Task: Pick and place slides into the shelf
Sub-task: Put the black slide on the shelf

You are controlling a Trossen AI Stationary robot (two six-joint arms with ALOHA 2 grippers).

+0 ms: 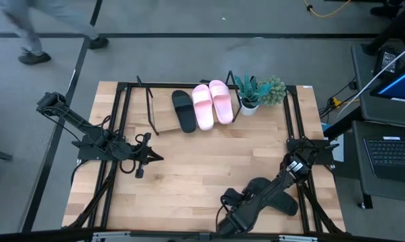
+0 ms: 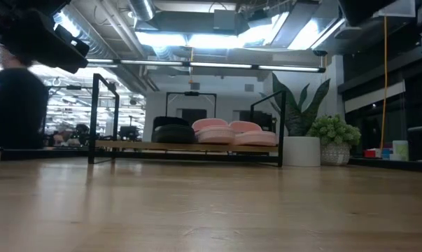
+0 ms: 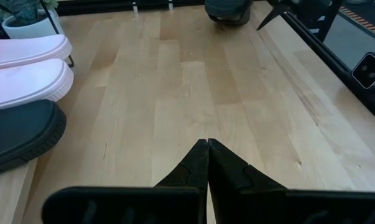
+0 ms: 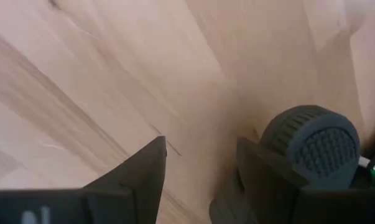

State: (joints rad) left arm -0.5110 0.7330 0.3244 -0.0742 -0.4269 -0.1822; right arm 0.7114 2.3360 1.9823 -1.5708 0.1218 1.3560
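Three slides, one black point(image 1: 184, 111) and two pink point(image 1: 212, 103), lie on the shelf point(image 1: 163, 122). Right hand point(image 1: 230, 202), released, partly hides the fourth slide point(image 1: 277, 198) at the surface's near edge. Left hand point(image 1: 155, 156) clenched, empty.

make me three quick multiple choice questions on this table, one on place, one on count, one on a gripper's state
1. Where are the pink slides?
A. on the shelf
B. on the bare tabletop
C. in a gripper

2. How many slides lie on the shelf?
A. one
B. three
C. four

3. The left gripper is:
A. wide open
B. shut on a slide
C. shut, holding nothing

Key: 1 A, the pink slides lie on the shelf beside a black slide. 2 B, two pink plus one black. 3 C, the left gripper shows its fingers pressed together over bare wood.
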